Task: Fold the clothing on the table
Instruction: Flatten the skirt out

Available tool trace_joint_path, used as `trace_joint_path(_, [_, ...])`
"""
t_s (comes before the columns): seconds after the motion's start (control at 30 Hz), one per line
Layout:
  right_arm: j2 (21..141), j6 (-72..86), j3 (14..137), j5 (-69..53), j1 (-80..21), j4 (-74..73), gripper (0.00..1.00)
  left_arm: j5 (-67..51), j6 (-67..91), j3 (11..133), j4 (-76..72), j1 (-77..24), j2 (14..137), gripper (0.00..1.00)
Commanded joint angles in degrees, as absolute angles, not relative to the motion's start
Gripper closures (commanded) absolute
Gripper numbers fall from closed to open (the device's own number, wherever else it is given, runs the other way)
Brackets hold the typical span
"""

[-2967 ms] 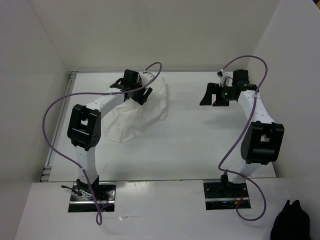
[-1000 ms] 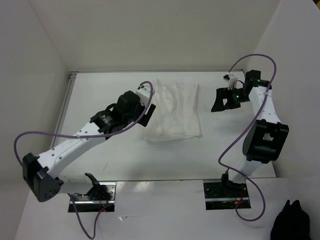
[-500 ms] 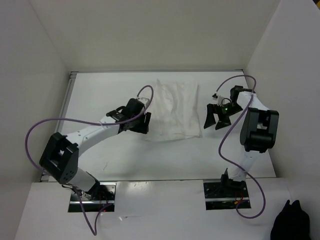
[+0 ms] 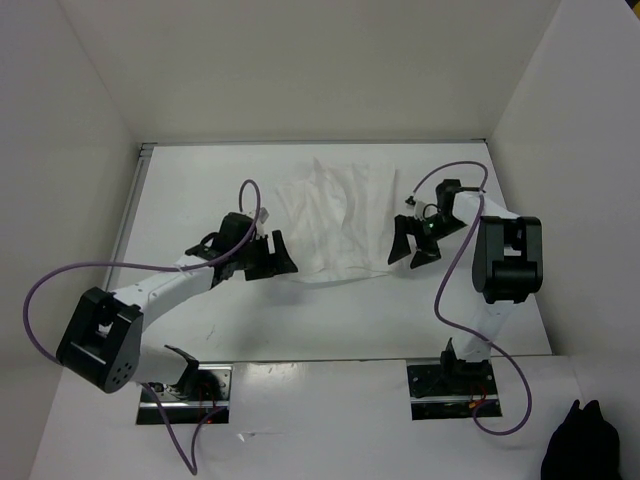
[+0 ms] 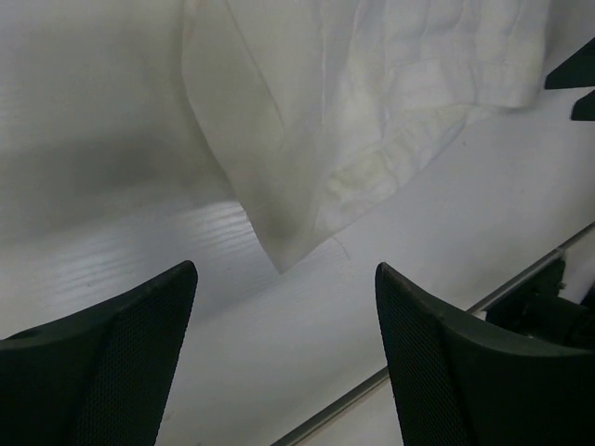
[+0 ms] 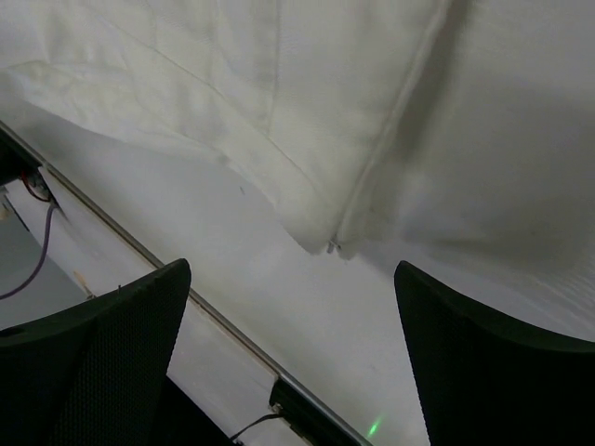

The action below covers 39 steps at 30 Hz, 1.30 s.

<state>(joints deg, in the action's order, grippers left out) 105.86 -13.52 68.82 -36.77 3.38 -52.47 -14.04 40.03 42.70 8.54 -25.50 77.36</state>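
Both arms had closed in since a moment earlier. Just above the table [image 4: 200,180], the left claw [image 4: 280,252] hung spread beside the clothing [image 4: 340,215] at its near-left corner, the right claw [image 4: 410,255] spread at its near-right. Either might pinch one thin layer only, skewing the fold.

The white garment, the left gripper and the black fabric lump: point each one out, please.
white garment [image 4: 340,215]: top view, on its wrinkled middle.
left gripper [image 4: 281,254]: top view, midway between its open jaws.
black fabric lump [image 4: 583,447]: top view, on its middle, at the bottom right corner.
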Motion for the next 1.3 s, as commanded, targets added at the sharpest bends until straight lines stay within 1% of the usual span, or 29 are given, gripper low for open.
trace_joint_path(0.0, [107.40, -8.98, 68.47, -37.18, 0.80, -46.76, 0.06, -17.75, 46.40, 40.44, -0.34, -24.35, 74.44, 0.16])
trace_joint_path(0.07, [107.92, -7.48, 67.94, -36.39, 0.79, -44.39, 0.16, -18.28, 48.86, 39.65, -4.02, -24.35, 75.14, 0.16])
trace_joint_path(0.1, [108.45, -6.08, 67.94, -36.39, 0.27, -43.69, 0.18, -18.28, 49.39, 39.64, -4.65, -23.82, 75.76, 0.16])
trace_joint_path(0.13, [108.46, -6.06, 67.33, -36.39, 0.26, -43.07, 0.24, -18.28, 49.39, 40.16, -4.66, -23.82, 76.46, 0.16])
trace_joint_path(0.17, [108.46, -5.37, 67.32, -35.86, 0.26, -42.28, 0.25, -18.28, 50.09, 40.17, -5.18, -23.82, 77.68, 0.16])
trace_joint_path(0.23, [108.46, -4.75, 66.80, -35.24, -0.26, -42.28, 0.25, -20.12, 50.97, 40.17, -6.85, -23.82, 78.57, 0.14])
trace_joint_path(0.33, [108.98, -4.22, 66.80, -34.72, -0.79, -41.66, 0.28, -21.88, 53.61, 38.14, -11.85, -23.82, 80.50, 0.14])
trace_joint_path(0.47, [108.98, -3.70, 66.27, -33.49, -1.41, -41.13, 0.29, -23.55, 55.28, 36.74, -12.57, -24.35, 84.54, 0.14])
trace_joint_path(0.6, [108.98, -3.16, 66.27, -32.26, -1.93, -40.52, 0.37, -24.08, 56.87, 34.28, -13.27, -24.35, 85.25, 0.14])
trace_joint_path(0.7, [108.98, -3.16, 66.27, -32.26, -1.93, -40.52, 0.37, -23.47, 56.17, 35.32, -10.73, -24.35, 85.25, 0.14])
trace_joint_path(0.73, [108.98, -3.16, 66.27, -32.26, -1.93, -40.52, 0.37, -22.60, 56.16, 35.33, -8.90, -24.35, 85.25, 0.13])
trace_joint_path(0.83, [108.98, -3.16, 66.27, -32.26, -1.93, -40.52, 0.37, -22.06, 56.16, 36.04, -8.35, -24.35, 85.25, 0.13])
trace_joint_path(0.9, [108.98, -2.64, 66.27, -32.26, -1.93, -39.99, 0.37, -22.67, 56.77, 36.04, -9.57, -24.35, 85.25, 0.13])
trace_joint_path(1.0, [108.98, -2.64, 66.27, -31.64, -1.93, -39.99, 0.40, -23.29, 58.44, 36.04, -14.05, -24.35, 87.53, 0.13])
trace_joint_path(1.03, [108.98, -2.64, 66.27, -31.64, -1.93, -39.99, 0.45, -23.90, 58.45, 36.04, -14.76, -24.35, 89.28, 0.16])
trace_joint_path(1.07, [108.98, -2.64, 66.27, -31.64, -1.93, -39.99, 0.46, -23.91, 58.45, 36.64, -15.37, -24.35, 90.25, 0.17])
trace_joint_path(1.13, [108.98, -2.64, 66.27, -31.03, -1.93, -39.99, 0.53, -24.61, 57.84, 38.84, -15.38, -24.35, 93.06, 0.24])
trace_joint_path(1.17, [108.98, -2.64, 66.27, -31.03, -1.93, -39.99, 0.65, -25.13, 57.31, 39.46, -15.38, -24.35, 93.69, 0.33])
trace_joint_path(1.2, [108.98, -2.64, 66.27, -30.33, -1.93, -39.99, 0.71, -25.14, 57.30, 39.98, -15.38, -24.35, 94.74, 0.38])
trace_joint_path(1.23, [108.38, -2.64, 66.27, -30.32, -1.93, -39.99, 0.81, -24.61, 57.30, 40.77, -15.38, -24.35, 94.75, 0.45])
trace_joint_path(1.27, [108.37, -2.64, 66.27, -30.32, -1.93, -39.99, 0.84, -24.61, 56.78, 40.78, -15.38, -24.35, 95.27, 0.61])
